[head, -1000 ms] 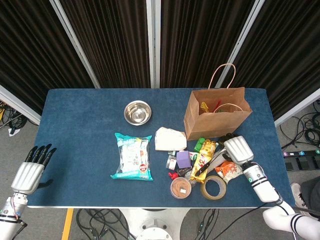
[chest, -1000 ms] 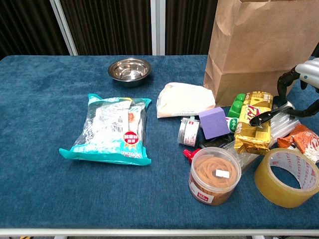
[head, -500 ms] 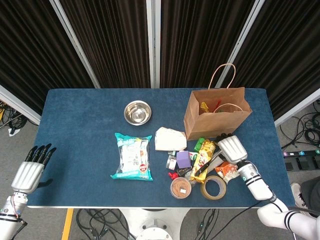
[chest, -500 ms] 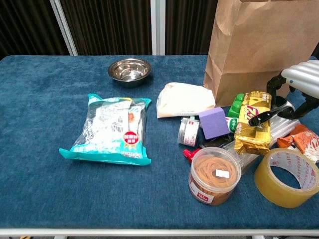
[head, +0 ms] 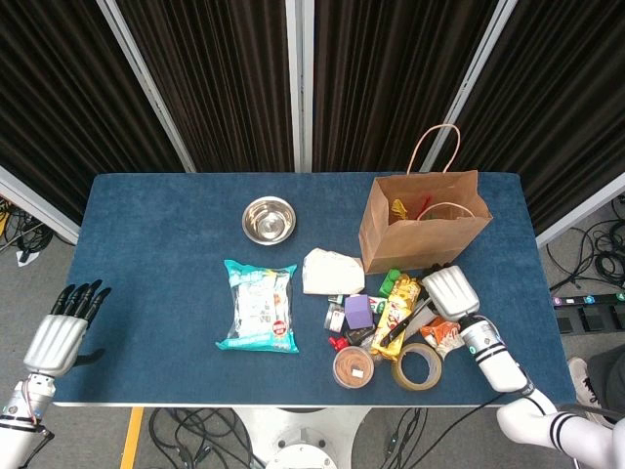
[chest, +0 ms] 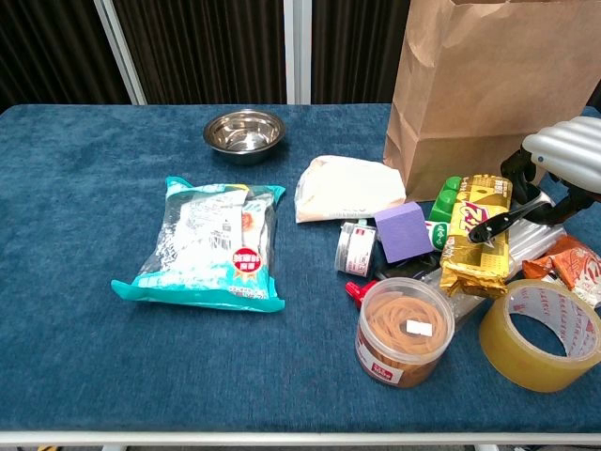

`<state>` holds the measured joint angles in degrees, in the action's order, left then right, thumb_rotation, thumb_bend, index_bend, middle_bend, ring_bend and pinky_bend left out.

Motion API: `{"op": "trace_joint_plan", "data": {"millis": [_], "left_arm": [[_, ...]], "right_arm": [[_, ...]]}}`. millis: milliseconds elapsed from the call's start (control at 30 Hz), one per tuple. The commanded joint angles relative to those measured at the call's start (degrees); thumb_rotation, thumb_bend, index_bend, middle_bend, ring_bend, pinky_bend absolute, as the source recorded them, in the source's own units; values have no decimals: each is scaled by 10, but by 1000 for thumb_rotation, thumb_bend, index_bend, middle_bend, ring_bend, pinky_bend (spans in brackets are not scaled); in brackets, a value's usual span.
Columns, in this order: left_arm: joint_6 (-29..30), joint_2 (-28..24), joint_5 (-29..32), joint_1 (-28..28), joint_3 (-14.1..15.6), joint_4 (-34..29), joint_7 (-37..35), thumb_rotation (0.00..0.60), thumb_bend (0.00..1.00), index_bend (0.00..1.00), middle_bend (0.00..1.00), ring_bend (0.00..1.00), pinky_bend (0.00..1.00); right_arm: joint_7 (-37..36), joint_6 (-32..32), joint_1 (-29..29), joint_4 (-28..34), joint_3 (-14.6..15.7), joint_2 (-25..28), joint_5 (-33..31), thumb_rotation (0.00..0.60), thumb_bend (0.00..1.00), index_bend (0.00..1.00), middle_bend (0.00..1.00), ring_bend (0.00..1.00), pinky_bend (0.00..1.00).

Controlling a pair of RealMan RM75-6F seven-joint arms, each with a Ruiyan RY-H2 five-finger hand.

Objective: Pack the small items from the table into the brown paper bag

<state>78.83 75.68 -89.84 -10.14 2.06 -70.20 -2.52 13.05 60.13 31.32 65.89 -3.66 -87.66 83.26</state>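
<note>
The brown paper bag already holds something, but most items remain on the tabletop — the right hand is at the metal end of the black-handled utensil, whether gripping I cannot tell, the left hand empty with fingers straight

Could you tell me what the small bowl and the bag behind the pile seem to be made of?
The bowl looks like polished metal, probably steel: silvery, with bright reflections inside. The bag looks like matte brown kraft paper, showing fold creases; its looped handles appear to be twisted paper cord.
</note>
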Motion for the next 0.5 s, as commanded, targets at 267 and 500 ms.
{"op": "trace_joint_plan", "data": {"millis": [267, 500], "left_arm": [[-3, -2, 1, -1, 0, -3, 0, 600, 57, 97, 66, 0, 49], [-3, -1, -1, -1, 2, -4, -4, 600, 57, 97, 67, 0, 49]], "right_arm": [[6, 18, -2, -19, 3, -13, 11, 600, 385, 787, 647, 544, 651], [8, 44, -7, -17, 2, -6, 22, 600, 426, 839, 692, 586, 693]]}}
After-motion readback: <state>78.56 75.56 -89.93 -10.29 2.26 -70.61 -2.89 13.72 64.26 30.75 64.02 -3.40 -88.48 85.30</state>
